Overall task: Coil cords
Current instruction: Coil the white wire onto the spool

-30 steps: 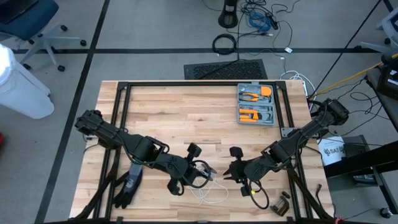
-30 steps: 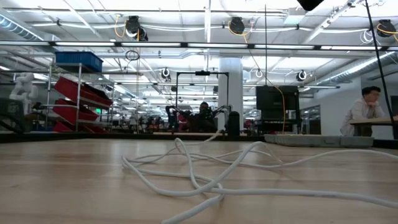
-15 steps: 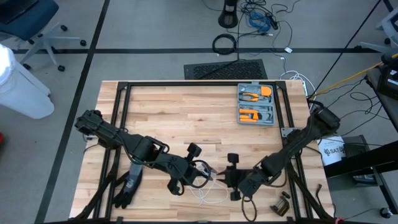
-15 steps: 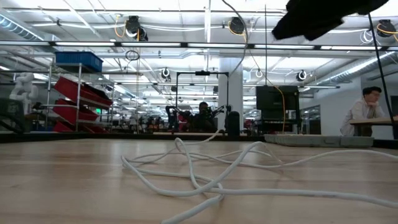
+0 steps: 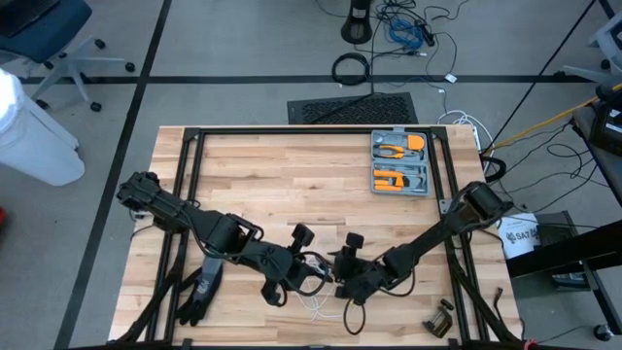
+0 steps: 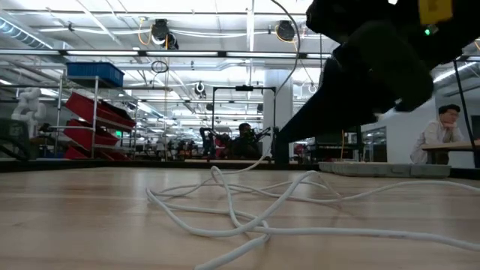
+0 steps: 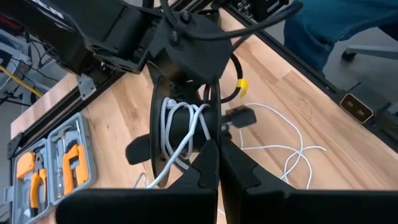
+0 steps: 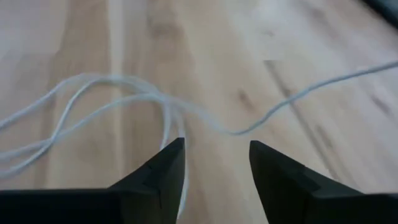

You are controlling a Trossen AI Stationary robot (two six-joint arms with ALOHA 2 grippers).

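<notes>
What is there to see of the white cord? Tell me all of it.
The white cord is thin, smooth and flexible, like plastic-sheathed cable. Most of it lies loose in overlapping loops on the wooden table, near its front edge. Several turns are wound around a dark part just ahead of the shut left pincer. The open right pincer hovers over the loose strands, apart from them. No plug end can be made out.

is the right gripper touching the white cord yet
Not yet. In the right wrist view the right gripper is open over the white cord, one finger overlapping a strand, but still above it with a gap between.
</notes>
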